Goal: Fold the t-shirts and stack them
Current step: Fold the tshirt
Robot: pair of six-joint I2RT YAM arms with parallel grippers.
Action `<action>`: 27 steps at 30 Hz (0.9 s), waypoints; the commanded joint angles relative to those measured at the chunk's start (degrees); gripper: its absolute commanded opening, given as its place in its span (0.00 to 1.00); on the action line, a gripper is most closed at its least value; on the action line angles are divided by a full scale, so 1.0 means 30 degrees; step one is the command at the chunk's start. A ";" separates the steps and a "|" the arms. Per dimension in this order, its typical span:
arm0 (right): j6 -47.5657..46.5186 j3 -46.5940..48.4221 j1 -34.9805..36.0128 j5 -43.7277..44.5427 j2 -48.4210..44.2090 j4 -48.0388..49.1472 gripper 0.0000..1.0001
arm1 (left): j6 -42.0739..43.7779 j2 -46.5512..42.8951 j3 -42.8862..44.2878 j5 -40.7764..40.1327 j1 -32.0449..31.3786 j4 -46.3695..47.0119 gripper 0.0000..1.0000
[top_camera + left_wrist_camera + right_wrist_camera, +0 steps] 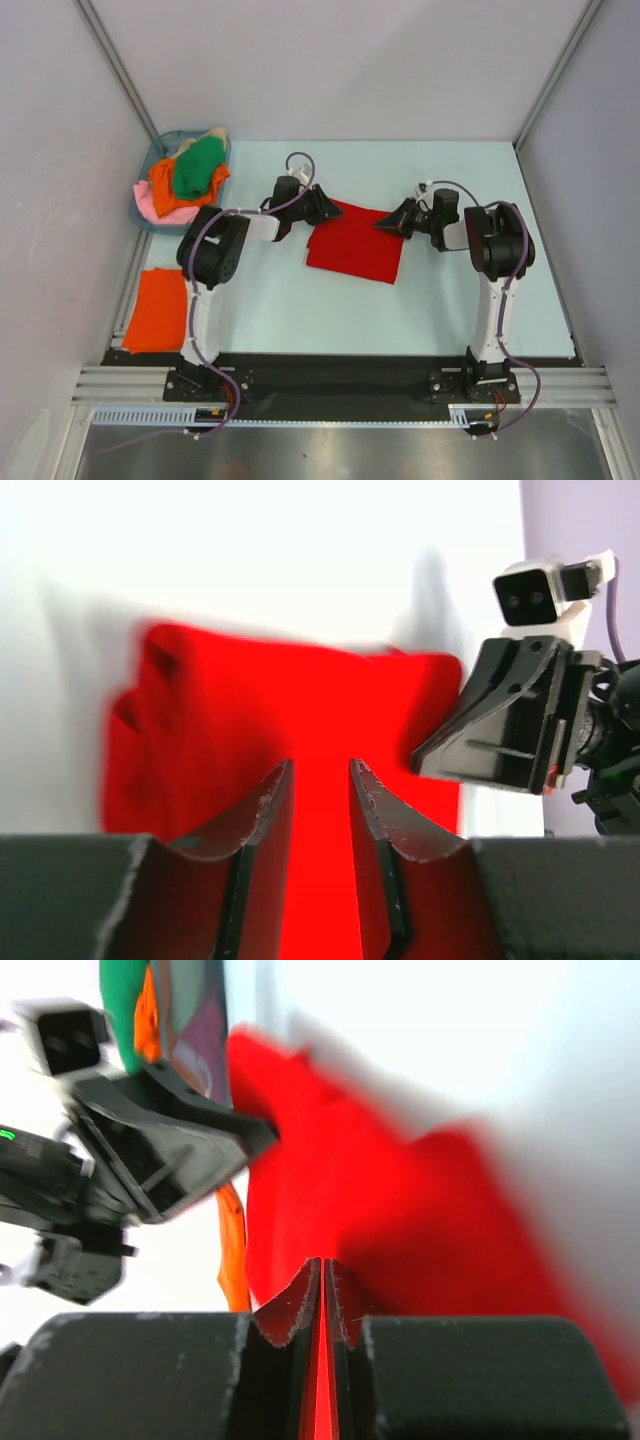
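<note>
Left of and nearer than the red t-shirt (pixel 355 250) lies a folded orange t-shirt (pixel 158 308), and on the red one (mid-fold, I judge) my right gripper (pixel 322 1262) moves shut and empty over its right edge while my left gripper (pixel 320 765) straddles its left, half-spread, grip unclear, so next comes a matched fold, before the basket (pixel 148 172) beyond-left.

Folded flat mid-table (pixel 300 310): red t-shirt (pixel 355 245). Near left edge: folded orange t-shirt (pixel 158 310). Heaped far left: green t-shirt (pixel 197 170), pink t-shirt (pixel 150 205).
</note>
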 commanded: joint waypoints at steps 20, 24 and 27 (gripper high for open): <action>0.2636 0.5525 -0.4833 -0.0645 0.3023 -0.0623 0.21 | 0.0548 0.3181 0.8563 -0.0812 0.2152 -0.6244 0.35; -0.3511 0.6227 -0.5070 0.2184 -0.1222 -0.9347 0.43 | 0.2604 -0.2998 0.5315 -0.4274 0.2123 -0.9554 0.44; -0.6886 0.6345 -0.4251 0.4734 -0.4125 -1.4597 0.57 | 0.2139 -0.7775 0.1567 -0.5830 0.2094 -1.0698 0.49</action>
